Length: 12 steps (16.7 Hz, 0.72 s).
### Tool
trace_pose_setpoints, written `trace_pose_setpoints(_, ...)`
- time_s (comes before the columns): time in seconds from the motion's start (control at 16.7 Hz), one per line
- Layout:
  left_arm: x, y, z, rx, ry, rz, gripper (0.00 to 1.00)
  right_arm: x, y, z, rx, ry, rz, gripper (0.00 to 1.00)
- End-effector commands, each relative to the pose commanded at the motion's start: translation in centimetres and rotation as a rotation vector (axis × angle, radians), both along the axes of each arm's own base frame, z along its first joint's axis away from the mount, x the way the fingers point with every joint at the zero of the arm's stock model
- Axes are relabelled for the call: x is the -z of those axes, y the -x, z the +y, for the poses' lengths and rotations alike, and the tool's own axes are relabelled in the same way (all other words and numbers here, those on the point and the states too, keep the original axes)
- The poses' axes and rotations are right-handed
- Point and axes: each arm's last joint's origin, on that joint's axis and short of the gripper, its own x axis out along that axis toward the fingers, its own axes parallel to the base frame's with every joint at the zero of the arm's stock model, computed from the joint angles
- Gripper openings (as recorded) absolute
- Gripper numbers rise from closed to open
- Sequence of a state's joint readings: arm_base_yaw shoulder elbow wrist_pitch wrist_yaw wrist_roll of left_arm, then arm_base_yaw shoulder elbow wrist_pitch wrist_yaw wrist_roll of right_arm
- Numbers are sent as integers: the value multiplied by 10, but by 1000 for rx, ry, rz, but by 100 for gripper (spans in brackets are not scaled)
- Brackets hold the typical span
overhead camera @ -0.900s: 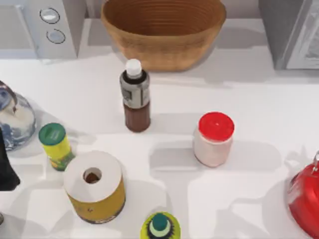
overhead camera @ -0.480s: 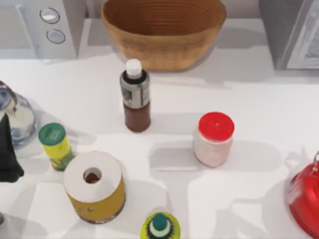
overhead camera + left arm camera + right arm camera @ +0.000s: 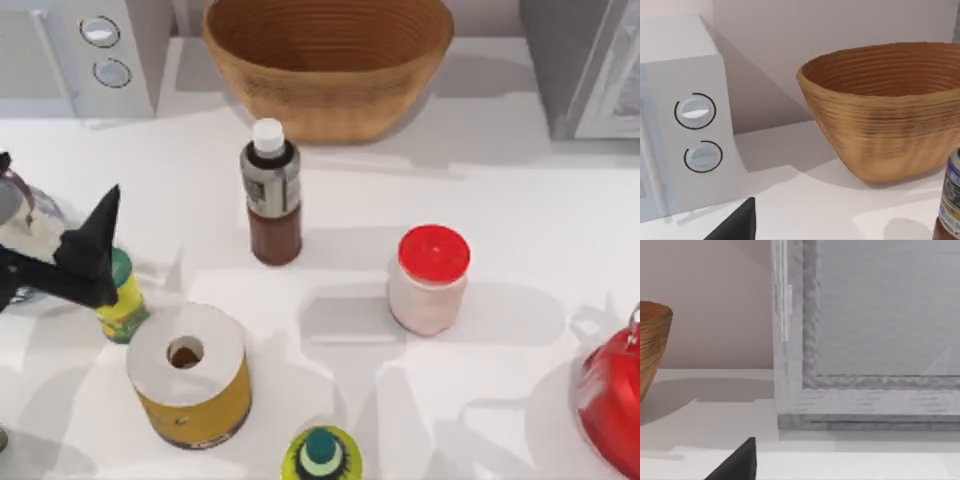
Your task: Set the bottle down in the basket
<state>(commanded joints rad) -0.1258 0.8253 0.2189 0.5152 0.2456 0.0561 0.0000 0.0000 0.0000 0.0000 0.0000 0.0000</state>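
Left gripper (image 3: 85,250): black, low over the worktop's (image 3: 480,200) left edge, one pointed finger angled up toward the centre, overlapping the green-capped yellow bottle (image 3: 122,305); whether its fingers are wide or narrow cannot be told. Bottle (image 3: 271,190): upright, free-standing, centre of the worktop, just in front of the basket (image 3: 328,60), not touching it. Basket: at the rear edge, beside a white appliance with two dials (image 3: 105,50). Red-lidded jar (image 3: 430,280): right of the bottle, well apart. Paper roll (image 3: 188,372): front left.
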Motion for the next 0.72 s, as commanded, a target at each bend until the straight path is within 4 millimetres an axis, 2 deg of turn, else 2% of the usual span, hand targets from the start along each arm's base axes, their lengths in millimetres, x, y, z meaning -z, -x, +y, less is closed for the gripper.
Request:
trace_pose_setpoints(0.18, 12, -34, -15, 119, -19, 45, 100, 0, 0, 0, 0, 0, 0, 100)
trace_pose_setpoints(0.42, 41, -73, -37, 266, -37, 85, 100, 0, 0, 0, 0, 0, 0, 100)
trace_pose_setpoints(0.72, 79, -100, -58, 397, -46, 104, 100, 0, 0, 0, 0, 0, 0, 100)
